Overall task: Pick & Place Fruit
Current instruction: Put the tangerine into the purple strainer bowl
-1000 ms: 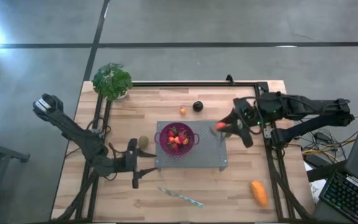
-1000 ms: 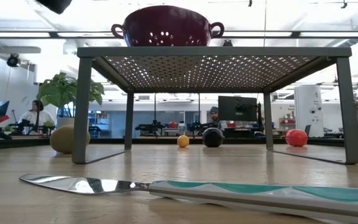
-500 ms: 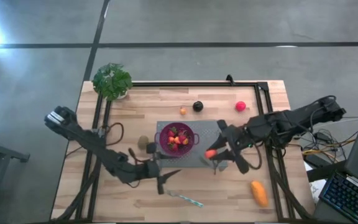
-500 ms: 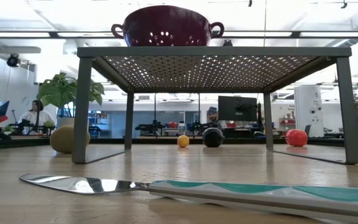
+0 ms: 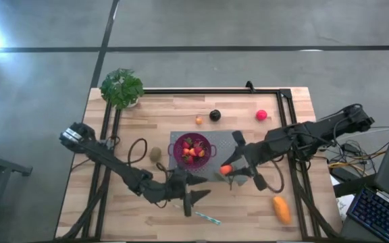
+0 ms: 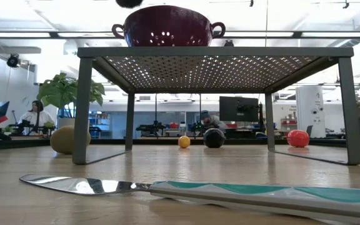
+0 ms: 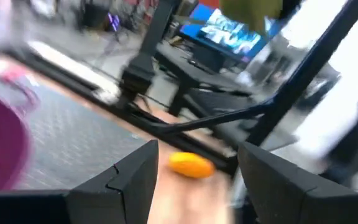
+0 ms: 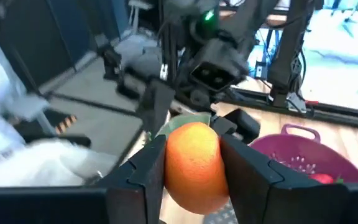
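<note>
My right gripper [image 5: 228, 170] hovers over the near right part of the grey mesh stand [image 5: 229, 145], shut on a round orange fruit [image 8: 192, 165]. The purple colander [image 5: 192, 148] stands on that stand with red strawberries [image 5: 192, 150] inside. My left gripper [image 5: 198, 200] is open just near of the stand, above the table, beside the knife [image 5: 204, 217]. The kiwi [image 5: 155, 154], a small orange piece [image 5: 198, 120], the dark plum [image 5: 215, 115], the pink-red ball [image 5: 261, 115] and the oblong orange fruit [image 5: 281, 209] lie on the table. My right gripper pinches the round orange fruit by its two sides [image 8: 169, 168] between the two fingers [image 8: 143, 177]. The fingers come at it from the table's right. The fruit [image 5: 226, 169] is lifted clear above the stand.
A leafy plant [image 5: 121, 88] stands at the far left corner. The silver knife with a teal handle [image 6: 167, 187] lies near the table's near edge. A black frame rail [image 5: 215, 90] runs along the far edge. People sit in the room beyond the table.
My right gripper has carried the orange fruit from beside the stand's far right corner toward the near edge and a little left, over the stand's near right part; the pink-red ball now shows behind the arm. My left gripper has swept right along the stand's near side, toward the knife.
</note>
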Available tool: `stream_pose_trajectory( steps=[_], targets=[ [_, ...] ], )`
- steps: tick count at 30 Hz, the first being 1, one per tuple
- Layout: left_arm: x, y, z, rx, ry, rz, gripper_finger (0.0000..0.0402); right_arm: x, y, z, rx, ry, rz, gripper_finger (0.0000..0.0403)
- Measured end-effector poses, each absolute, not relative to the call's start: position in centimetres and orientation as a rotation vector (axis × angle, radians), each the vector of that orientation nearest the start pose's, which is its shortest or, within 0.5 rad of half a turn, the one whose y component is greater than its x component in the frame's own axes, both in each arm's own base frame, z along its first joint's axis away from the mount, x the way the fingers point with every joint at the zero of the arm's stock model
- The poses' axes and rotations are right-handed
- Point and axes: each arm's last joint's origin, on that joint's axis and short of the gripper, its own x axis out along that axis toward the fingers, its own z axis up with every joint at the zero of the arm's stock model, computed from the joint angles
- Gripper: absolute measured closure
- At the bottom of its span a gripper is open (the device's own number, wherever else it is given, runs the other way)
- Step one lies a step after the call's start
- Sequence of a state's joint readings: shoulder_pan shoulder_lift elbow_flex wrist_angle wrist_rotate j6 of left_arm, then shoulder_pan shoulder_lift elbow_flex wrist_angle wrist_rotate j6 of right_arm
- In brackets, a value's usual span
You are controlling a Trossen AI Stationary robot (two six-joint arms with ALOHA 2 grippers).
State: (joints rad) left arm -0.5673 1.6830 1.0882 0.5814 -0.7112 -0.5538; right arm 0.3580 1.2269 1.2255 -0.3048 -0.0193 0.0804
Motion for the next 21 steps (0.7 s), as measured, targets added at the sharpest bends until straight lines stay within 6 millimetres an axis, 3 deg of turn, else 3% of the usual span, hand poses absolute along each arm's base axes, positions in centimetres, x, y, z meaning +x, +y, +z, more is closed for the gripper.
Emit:
stream_pose_trajectory(
  steps=[5,13,21],
  targets=[
    [33.3,-18.2,28.4,-0.706,-0.076,0.007,0.0174,26.5,10.1,36.8,-0.12,0.346,0.386,0.0277],
    [33.4,-18.1,28.8,-0.735,-0.092,-0.056,0.0174,28.8,11.3,35.2,-0.255,0.31,0.417,0.0264],
    [33.4,-18.2,28.7,-0.712,-0.087,-0.055,0.0174,30.6,12.0,34.7,-0.35,0.208,0.407,0.028]
  ],
)
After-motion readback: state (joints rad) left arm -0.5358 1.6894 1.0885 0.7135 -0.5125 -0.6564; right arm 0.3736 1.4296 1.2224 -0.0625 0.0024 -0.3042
